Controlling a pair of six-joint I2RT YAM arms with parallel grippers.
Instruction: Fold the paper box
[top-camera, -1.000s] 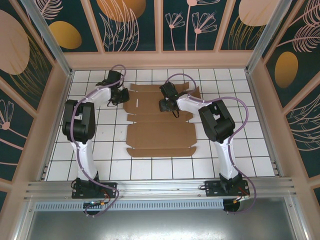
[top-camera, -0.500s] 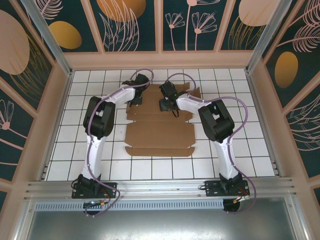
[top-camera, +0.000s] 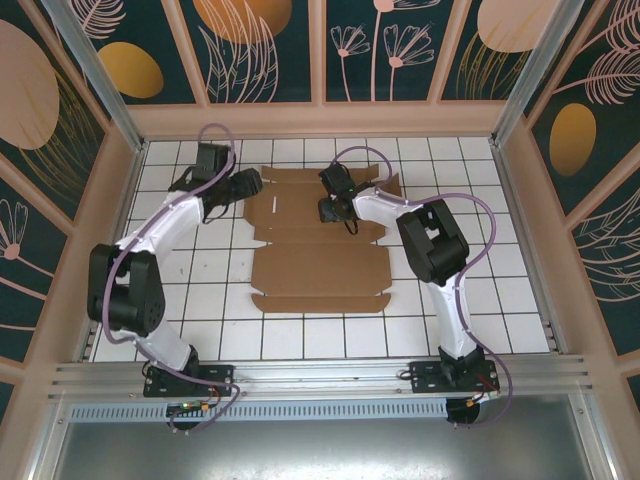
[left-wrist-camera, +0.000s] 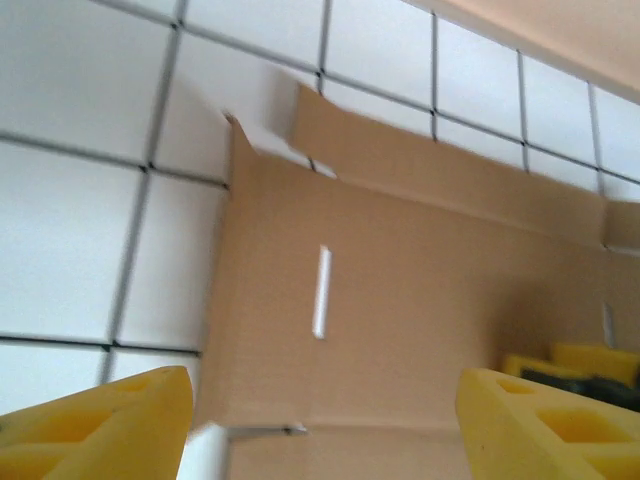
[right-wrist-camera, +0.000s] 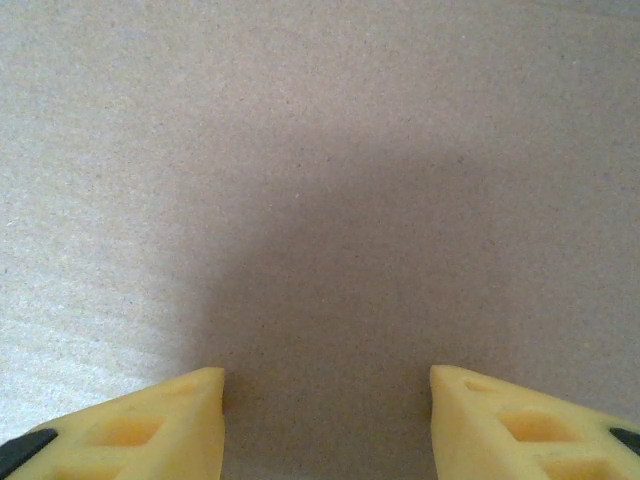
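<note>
- Paper box (top-camera: 320, 265): flat sheet on the tiled table (top-camera: 200, 330), unfolded; beneath right gripper (top-camera: 328, 212), just beside left gripper (top-camera: 250, 183).
- Left gripper: jaws newly parted, empty, withdrawn from far-left flap; fold apparently unmade.
- Right gripper: jaws apart, tips at the panel, clamping nothing.

We are seeing a white tiled surface (top-camera: 330, 340), dark teal walls (top-camera: 280, 50) with peach plant drawings enclosing it, an aluminium rail (top-camera: 320, 375) running along its near edge.

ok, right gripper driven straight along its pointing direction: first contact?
The paper box. The right gripper, jaws open, points squarely at the flat cardboard with nothing in between. It looks very close; whether the fingertips already touch, I cannot tell.
</note>
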